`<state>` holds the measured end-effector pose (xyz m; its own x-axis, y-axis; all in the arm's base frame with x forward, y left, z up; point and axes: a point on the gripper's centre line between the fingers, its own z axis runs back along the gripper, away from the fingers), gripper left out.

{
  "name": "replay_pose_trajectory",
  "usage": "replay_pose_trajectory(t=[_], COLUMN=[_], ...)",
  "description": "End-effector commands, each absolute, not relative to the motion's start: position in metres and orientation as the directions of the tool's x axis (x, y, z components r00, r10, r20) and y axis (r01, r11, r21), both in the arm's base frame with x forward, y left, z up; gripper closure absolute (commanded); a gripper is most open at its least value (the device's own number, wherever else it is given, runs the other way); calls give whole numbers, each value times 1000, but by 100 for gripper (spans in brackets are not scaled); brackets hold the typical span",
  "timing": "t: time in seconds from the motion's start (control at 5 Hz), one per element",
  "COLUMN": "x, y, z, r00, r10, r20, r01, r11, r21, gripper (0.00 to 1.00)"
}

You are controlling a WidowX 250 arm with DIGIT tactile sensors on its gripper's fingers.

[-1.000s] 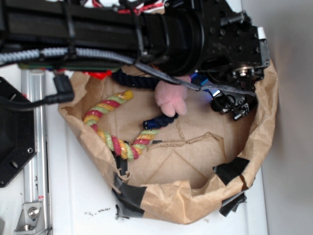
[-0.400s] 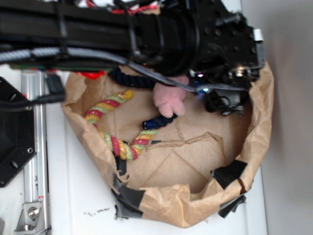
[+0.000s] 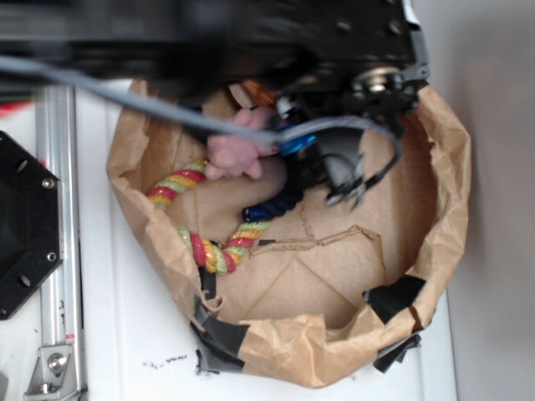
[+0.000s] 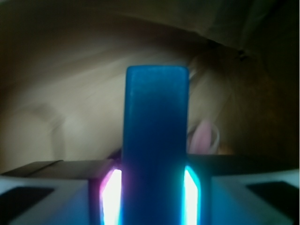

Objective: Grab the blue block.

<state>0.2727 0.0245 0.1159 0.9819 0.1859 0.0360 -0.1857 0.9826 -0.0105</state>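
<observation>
The blue block [image 4: 156, 136] stands upright in the middle of the wrist view, with a lit pad pressed against each of its long sides. My gripper [image 4: 154, 187] is shut on it. From the exterior view only a small bright-blue piece of the block [image 3: 294, 147] shows under the black arm, just right of the pink plush bunny [image 3: 236, 152]. The gripper [image 3: 301, 154] there is mostly hidden by the arm and a grey cable.
Everything sits inside a crumpled brown paper bag [image 3: 447, 175] patched with black tape. A multicoloured rope [image 3: 201, 246] and a dark navy rope [image 3: 277, 203] lie on its floor at the left. The bunny's pink ear [image 4: 202, 137] shows behind the block.
The arm has swung left and toward the top of the view. The pink bunny has shifted left. The blue block now shows beside the bunny, held in the gripper.
</observation>
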Motion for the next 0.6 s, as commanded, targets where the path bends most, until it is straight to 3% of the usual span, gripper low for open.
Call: replay_pose_trajectory(t=[0.0,0.2,0.4], x=[260,261,268], y=[12,15,19], z=[190,190,187], r00=[985,984,993], r10=[-133,-92,-10], r20=[107,155,117], r01=[129,85,1], r11=[991,995,997], r21=[41,52,72], gripper=[100,100,4])
